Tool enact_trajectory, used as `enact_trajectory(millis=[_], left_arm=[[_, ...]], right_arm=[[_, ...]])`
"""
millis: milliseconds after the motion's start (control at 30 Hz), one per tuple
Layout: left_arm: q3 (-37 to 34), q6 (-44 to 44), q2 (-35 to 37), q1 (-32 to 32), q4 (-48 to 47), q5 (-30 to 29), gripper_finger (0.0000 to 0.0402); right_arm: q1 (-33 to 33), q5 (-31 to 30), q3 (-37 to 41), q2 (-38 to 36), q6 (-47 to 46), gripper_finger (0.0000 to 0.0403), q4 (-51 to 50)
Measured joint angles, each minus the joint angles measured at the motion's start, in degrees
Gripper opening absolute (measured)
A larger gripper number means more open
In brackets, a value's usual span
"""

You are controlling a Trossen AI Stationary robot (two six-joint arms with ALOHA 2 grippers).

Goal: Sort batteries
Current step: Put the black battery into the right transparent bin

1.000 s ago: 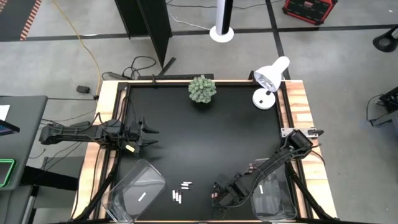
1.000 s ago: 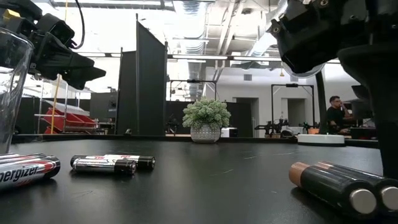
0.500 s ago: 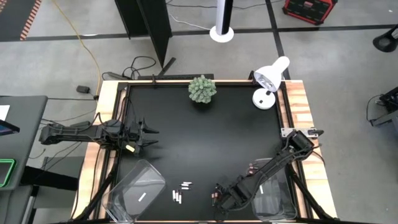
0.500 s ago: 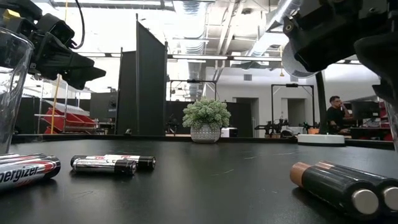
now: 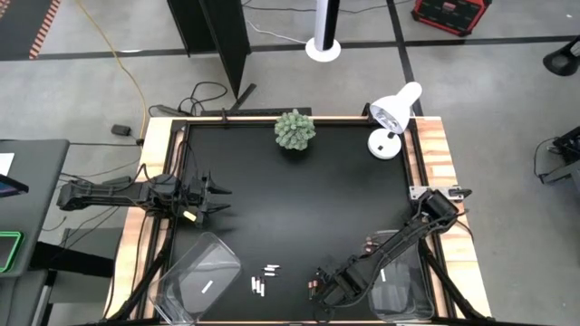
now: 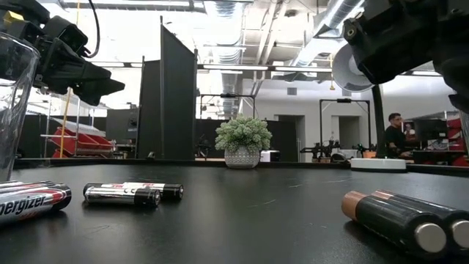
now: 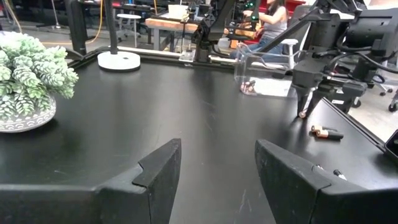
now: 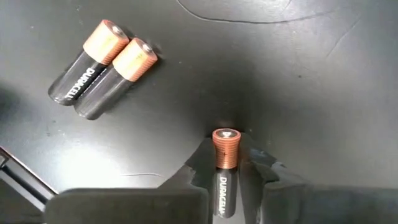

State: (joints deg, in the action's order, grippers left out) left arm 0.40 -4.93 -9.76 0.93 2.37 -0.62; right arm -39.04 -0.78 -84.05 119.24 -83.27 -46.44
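Note:
My right gripper (image 8: 225,177) hangs over the table's near right part, shut on a dark battery with a copper-red end (image 8: 225,163); the left wrist view shows that battery (image 7: 302,112) at the fingertips. Beside it two more dark copper-ended batteries (image 8: 99,68) lie side by side on the black tabletop, also seen in the low view (image 6: 403,220). Several white and silver batteries (image 5: 264,279) lie to the left of them. My left gripper (image 7: 217,171) waits open at the table's left edge, far from all of them. My right gripper pinches the dark body of the battery (image 8: 224,186) between its two fingers, which come from above and point down. The battery lies across the fingertips, its copper-red end (image 8: 225,148) pointing out sideways. Whether that end touches the table I cannot tell.
A clear bin (image 5: 198,279) stands at the near left and another clear bin (image 5: 397,288) at the near right, close to my right arm. A small potted plant (image 5: 294,129) and a white desk lamp (image 5: 391,118) stand at the far edge.
In the low view the dark bulk of my right gripper at the right edge has drawn upward a little. The batteries lying on the table have stayed where they were.

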Motion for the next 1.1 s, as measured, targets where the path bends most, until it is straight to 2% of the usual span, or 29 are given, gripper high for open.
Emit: enact_trajectory(millis=[700,1100], left_arm=[[0.0,-0.2,0.0,0.0,0.0,0.0,0.02],[0.0,-0.2,0.0,0.0,0.0,0.0,0.02]], right_arm=[[6.2,0.0,0.0,0.0,16.7,0.004,0.4],[8.6,-1.4,0.0,0.0,22.9,0.004,0.5]])
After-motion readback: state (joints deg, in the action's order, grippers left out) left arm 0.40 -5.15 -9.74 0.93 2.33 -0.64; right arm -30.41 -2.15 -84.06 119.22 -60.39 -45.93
